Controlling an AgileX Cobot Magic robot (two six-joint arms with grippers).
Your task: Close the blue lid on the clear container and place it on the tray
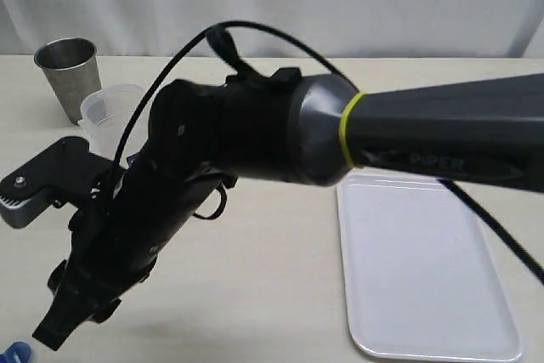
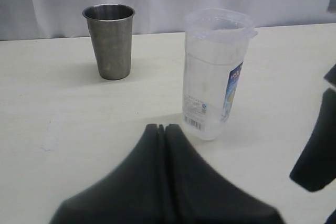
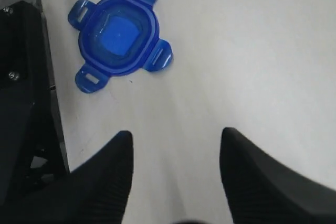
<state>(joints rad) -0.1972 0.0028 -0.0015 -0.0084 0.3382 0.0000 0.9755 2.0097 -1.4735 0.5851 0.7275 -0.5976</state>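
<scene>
Flat and alone on the pale tabletop (image 3: 252,51): the small bright blue rounded-square plastic lid (image 3: 118,32), four snap flaps splayed outward, just ahead of the right gripper (image 3: 176,145) and not touching it. Looks light, thin and stiff, with slick plastic likely to skid if pushed from one side only. Best taken across the raised square body, between flaps, never by a hinged flap prone to flexing. No readable writing on the face in view.

Upright, open-topped and apart from the lid: the tall translucent rounded-square plastic canister (image 2: 215,77). Seemingly empty, so probably light and easy to tip, with thin walls liable to give under a hard squeeze. Better held around the lower or middle body while pressing the lid on. Carries a blue-and-white printed label and a barcode, both too small to read.

Jaws of the right gripper spread apart, holding nothing. Jaws of the left gripper (image 2: 161,129) pressed together on nothing, well above the table in front of the canister.

Farther out: a grey metal cup (image 2: 110,40) beside the canister, and a flat white rectangular plastic tray (image 1: 425,269) on the right of the exterior view. Legible on the black arm housing (image 1: 438,161): "PIPER".
</scene>
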